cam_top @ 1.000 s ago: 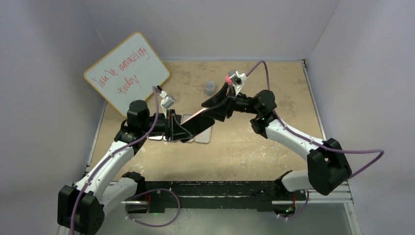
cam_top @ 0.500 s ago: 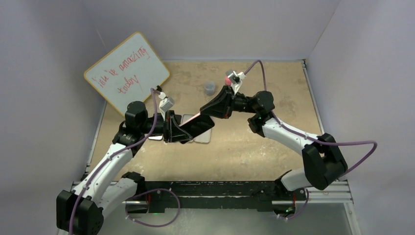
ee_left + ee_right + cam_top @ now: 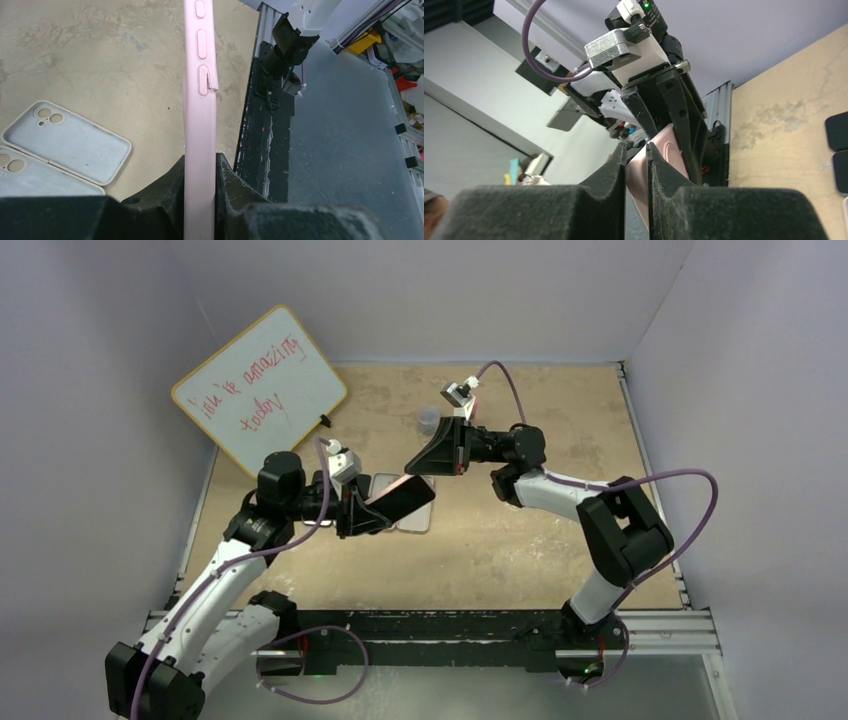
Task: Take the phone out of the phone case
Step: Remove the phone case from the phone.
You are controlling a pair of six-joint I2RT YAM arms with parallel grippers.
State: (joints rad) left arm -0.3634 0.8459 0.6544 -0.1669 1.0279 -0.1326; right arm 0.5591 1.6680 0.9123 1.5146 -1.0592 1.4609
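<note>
The phone in its pink case (image 3: 400, 498) is held off the table, dark screen up, tilted up to the right. My left gripper (image 3: 368, 514) is shut on its lower end. In the left wrist view the case (image 3: 200, 100) stands edge-on between the jaws of the left gripper (image 3: 200, 161), with its side buttons showing. My right gripper (image 3: 413, 466) is shut on the phone's upper end. In the right wrist view the right gripper (image 3: 636, 148) is shut on the pink case (image 3: 670, 147), which shows between the fingers.
Two empty grey-white cases (image 3: 75, 150) (image 3: 25, 176) lie on the table under the phone, also in the top view (image 3: 413, 519). A whiteboard (image 3: 258, 390) leans at the back left. A small grey cup (image 3: 429, 420) stands behind the right gripper.
My right gripper has closed on the phone's upper end. The left gripper still holds the phone.
</note>
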